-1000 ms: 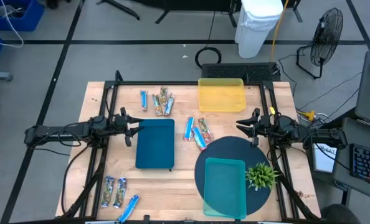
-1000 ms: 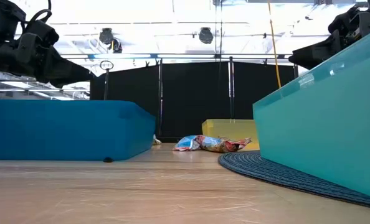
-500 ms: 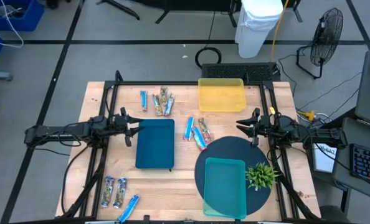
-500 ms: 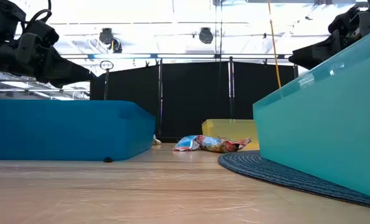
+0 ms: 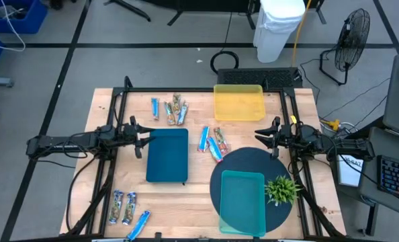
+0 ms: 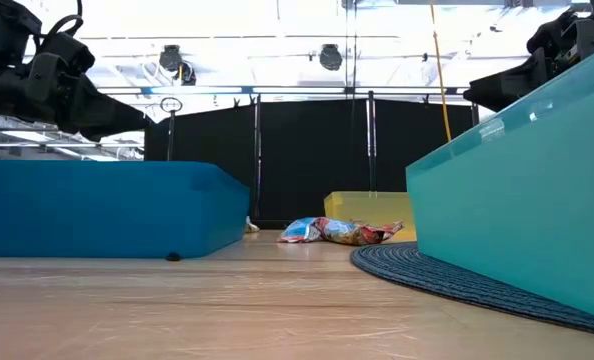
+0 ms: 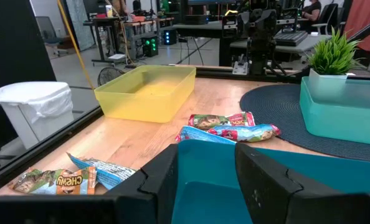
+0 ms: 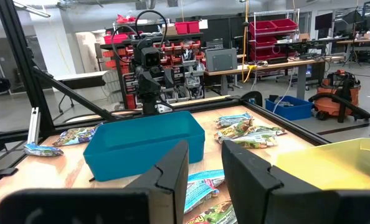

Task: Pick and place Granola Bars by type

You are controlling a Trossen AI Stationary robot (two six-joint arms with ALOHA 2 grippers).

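Note:
Granola bars lie on the wooden table in three groups: a far group [image 5: 170, 109], a middle group [image 5: 213, 143] between the trays, and a near-left group [image 5: 127, 210]. Blue wrappers and mottled brown ones are mixed in each. The middle group also shows in the low view [image 6: 337, 232] and in the left wrist view [image 7: 228, 127]. My left gripper [image 5: 144, 140] hovers open at the left edge of the dark blue tray [image 5: 167, 155]. My right gripper [image 5: 263, 137] hovers open at the table's right, over the round mat's far edge. Neither touches anything.
A yellow tray [image 5: 239, 102] sits at the far edge. A teal tray [image 5: 242, 202] and a small green plant [image 5: 282, 189] stand on a dark round mat [image 5: 253, 161] at the near right. A black frame rims the table. Bare wood lies near the front middle.

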